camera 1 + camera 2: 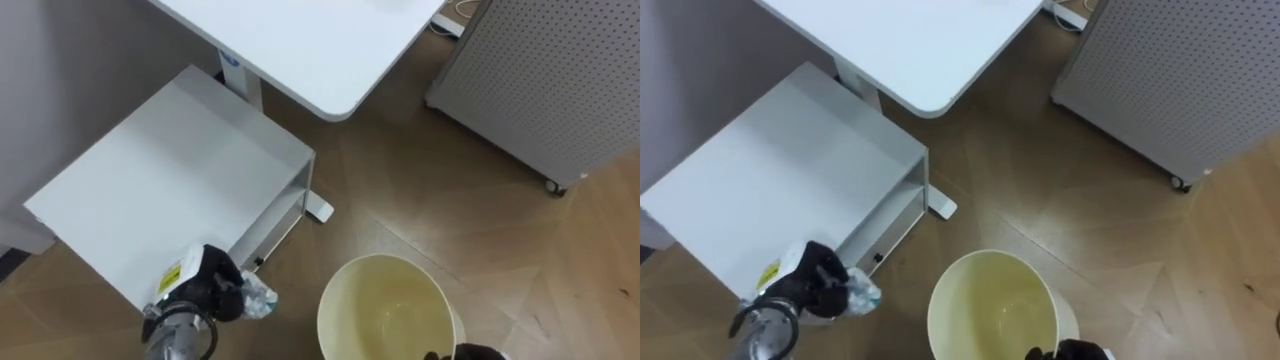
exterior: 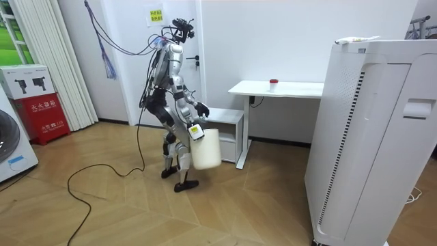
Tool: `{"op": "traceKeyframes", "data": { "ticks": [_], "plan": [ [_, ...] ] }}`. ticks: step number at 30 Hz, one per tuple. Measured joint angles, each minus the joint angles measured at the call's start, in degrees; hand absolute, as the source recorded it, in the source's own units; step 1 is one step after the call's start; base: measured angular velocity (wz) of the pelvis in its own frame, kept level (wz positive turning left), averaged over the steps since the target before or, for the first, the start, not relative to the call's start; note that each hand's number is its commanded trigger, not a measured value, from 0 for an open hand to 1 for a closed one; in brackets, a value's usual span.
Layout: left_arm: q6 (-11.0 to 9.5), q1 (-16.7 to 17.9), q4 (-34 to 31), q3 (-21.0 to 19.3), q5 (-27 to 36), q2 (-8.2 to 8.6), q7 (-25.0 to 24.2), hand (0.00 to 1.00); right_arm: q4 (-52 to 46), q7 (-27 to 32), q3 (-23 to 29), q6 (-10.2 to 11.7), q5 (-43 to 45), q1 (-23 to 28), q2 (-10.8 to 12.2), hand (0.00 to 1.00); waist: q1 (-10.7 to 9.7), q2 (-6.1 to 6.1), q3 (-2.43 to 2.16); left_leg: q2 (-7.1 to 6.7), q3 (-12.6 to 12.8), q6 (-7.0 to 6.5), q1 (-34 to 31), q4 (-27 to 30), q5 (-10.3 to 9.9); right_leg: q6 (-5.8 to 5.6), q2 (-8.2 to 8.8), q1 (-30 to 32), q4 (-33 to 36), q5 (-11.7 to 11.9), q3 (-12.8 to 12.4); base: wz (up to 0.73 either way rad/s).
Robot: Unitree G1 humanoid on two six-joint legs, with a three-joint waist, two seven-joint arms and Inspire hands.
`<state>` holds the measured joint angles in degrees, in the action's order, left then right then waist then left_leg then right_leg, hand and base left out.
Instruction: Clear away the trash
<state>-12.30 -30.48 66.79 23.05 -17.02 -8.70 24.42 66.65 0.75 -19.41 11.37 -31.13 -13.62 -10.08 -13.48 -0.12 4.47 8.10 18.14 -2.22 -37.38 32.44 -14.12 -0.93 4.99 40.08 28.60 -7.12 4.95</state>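
Observation:
My left hand (image 1: 205, 288) sits at the lower left, just off the front corner of the low white cabinet (image 1: 170, 170). Its fingers are curled round a crumpled piece of clear plastic garbage (image 1: 258, 298), which sticks out towards the bin. The cream round bin (image 1: 385, 300) hangs open-topped to the right of it, and its inside looks bare. Dark fingers of my right hand (image 1: 472, 352) grip the bin's near rim at the bottom edge. In the room view I stand by the cabinet with the bin (image 2: 206, 149) held off the floor in front of me.
A white desk (image 1: 310, 40) reaches over the cabinet's far side, with its foot (image 1: 320, 210) on the wooden floor. A grey perforated unit on casters (image 1: 540, 80) stands at the upper right. A tall white appliance (image 2: 369, 137) fills the room view's right.

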Motion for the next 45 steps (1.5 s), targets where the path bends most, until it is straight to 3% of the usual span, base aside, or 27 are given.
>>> {"op": "traceKeyframes", "data": {
  "ticks": [4, 8, 10, 14, 17, 18, 20, 21, 27, 37, 45],
  "plan": [
    [-1.59, 2.34, -4.01, 2.08, 3.51, 3.19, -1.42, 1.00, -0.01, 0.13, -1.95, 0.89, -0.22, -0.02, 1.04, 1.00, 0.46, -0.02, -0.01, -0.05, 0.31, 0.00, 0.41, -0.14, 0.00, -0.05, 0.10, -0.28, -0.15, -0.02, 0.04, -0.02],
    [-2.12, 4.65, -7.20, 6.36, 3.96, 4.78, -2.81, 1.00, 0.06, 0.06, -3.90, 1.19, 0.15, -0.02, 1.36, 1.00, 1.21, -0.03, -0.01, -0.04, 0.29, 0.03, 0.42, -0.35, 0.01, -0.06, 0.37, -0.25, -0.20, -0.06, 0.26, 0.01],
    [-2.19, 5.56, -7.97, 7.55, 3.96, 6.33, -3.82, 1.00, 0.14, -0.18, -4.12, 1.24, 0.11, -0.30, 1.53, 1.00, 1.24, -0.18, -0.01, -0.81, 0.14, -0.08, 0.43, -0.89, 0.38, -0.15, 0.87, -0.12, -0.10, -0.19, 0.44, 0.09],
    [-2.93, 5.94, -8.41, 9.83, 3.95, 7.47, -5.78, 1.00, 0.07, -0.29, -4.36, 1.22, 0.14, -0.50, 1.89, 1.00, 1.33, -0.53, -0.08, -0.86, 0.37, -0.20, 0.40, -0.78, 0.44, -0.28, 0.87, 0.11, -0.11, -0.20, 0.25, 0.01],
    [-3.34, 6.62, -9.05, 10.52, 3.94, 7.78, -6.77, 1.00, 0.00, -0.28, -4.41, 1.21, 0.38, -0.40, 2.37, 1.00, 1.28, -1.28, -0.42, -0.88, 0.40, -0.20, 0.32, -0.90, 0.44, -0.30, 0.86, 0.33, -0.02, -0.18, 0.22, 0.00],
    [-3.36, 6.63, -9.05, 11.23, 3.94, 7.80, -7.41, 0.76, 0.00, -0.28, -4.41, 1.21, 0.93, -0.41, 2.42, 1.00, 1.28, -1.42, -0.51, -0.87, 0.40, -0.20, 0.30, -0.96, 0.44, -0.29, 0.84, 0.33, 0.00, -0.17, 0.23, 0.00],
    [-3.42, 6.65, -9.28, 11.76, 3.94, 7.87, -8.15, 0.08, -0.12, -0.29, -4.37, 1.23, 2.29, -0.45, 2.43, 1.00, 1.28, -1.47, -0.55, -0.85, 0.36, -0.20, 0.14, -0.98, 0.44, -0.30, 0.78, 0.36, 0.09, -0.06, 0.25, 0.00],
    [-3.43, 6.67, -9.57, 12.07, 3.91, 7.88, -8.66, 0.00, -0.21, -0.28, -4.40, 1.23, 2.60, -0.45, 2.49, 1.00, 1.28, -1.48, -0.56, -0.85, 0.35, -0.21, 0.06, -0.98, 0.44, -0.30, 0.79, 0.40, 0.06, -0.05, 0.30, 0.00],
    [-3.43, 7.53, -9.61, 13.35, 3.28, 7.79, -11.12, 0.00, -0.04, -1.06, -4.38, 1.21, 2.82, -0.86, 3.16, 1.00, 1.37, -1.90, -0.84, -0.88, 0.50, -0.23, 0.11, -0.89, 0.46, -0.30, 0.92, 0.42, 0.18, -0.05, 0.36, 0.00],
    [-3.42, 10.17, -9.34, 14.40, 2.71, 7.01, -14.15, 0.00, 0.45, -2.30, -4.37, 1.05, 3.64, -0.75, 3.13, 1.00, 1.34, -1.91, -0.84, -0.86, 0.66, -0.45, 0.35, -0.68, 0.59, -0.31, 1.04, 0.35, 0.19, -0.03, 0.32, 0.00],
    [-3.38, 10.15, -9.43, 15.40, 1.15, 5.66, -15.04, 0.00, 1.28, -2.69, -4.41, 0.99, 3.61, -0.72, 3.12, 1.00, 1.71, -1.74, -0.83, -0.76, 0.63, -0.37, 2.02, -1.06, 0.54, -0.25, 0.83, -1.30, 0.01, 0.01, 0.35, -0.01]
  ]
}}
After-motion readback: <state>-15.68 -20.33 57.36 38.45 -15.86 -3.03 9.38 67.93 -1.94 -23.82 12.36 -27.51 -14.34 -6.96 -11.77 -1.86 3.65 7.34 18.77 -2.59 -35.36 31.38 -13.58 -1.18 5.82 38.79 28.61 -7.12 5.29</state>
